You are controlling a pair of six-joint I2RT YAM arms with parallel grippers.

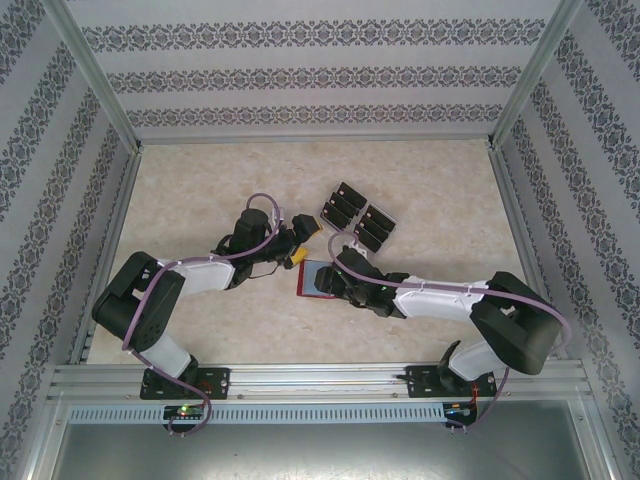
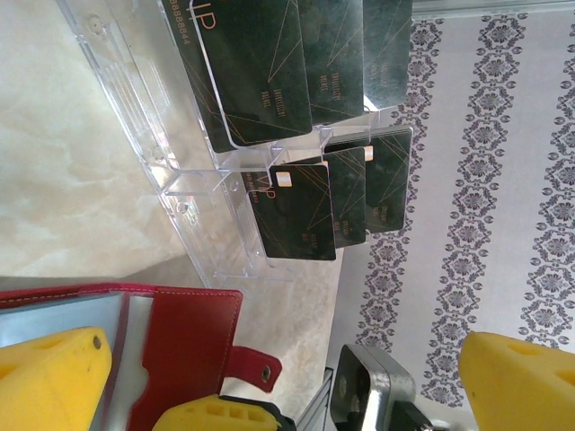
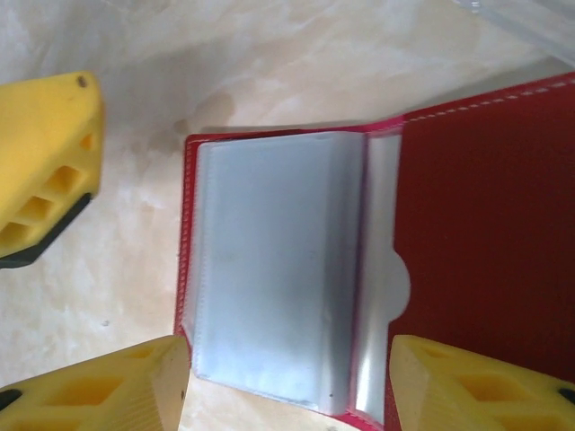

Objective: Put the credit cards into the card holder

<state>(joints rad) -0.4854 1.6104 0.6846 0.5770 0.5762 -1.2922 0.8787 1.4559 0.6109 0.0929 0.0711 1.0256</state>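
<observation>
Card holder: the card holder (image 3: 269, 269) is lying spread open and flat on the table (image 1: 200, 190). Its grey pockets are facing up and its red flap is lying off to one side.
Right fingers: the right gripper (image 3: 287, 355) is hanging over the card holder with its yellow fingers partly apart. The grey pockets are sitting between the two tips. I cannot tell if the tips are touching it.
Right arm: it is reaching low from its near base toward the middle, with the wrist pointing down.
Left fingers: the left gripper (image 2: 287, 368) is hanging just past the card holder. Its fingers are standing wide and holding nothing.
Left arm: it is bending at the elbow and stretching toward the middle.
Credit cards: the black credit cards (image 2: 269, 81) are standing in two rows, farther back, apart from both grippers.
Rack: the clear rack (image 2: 135, 99) is holding the cards.
</observation>
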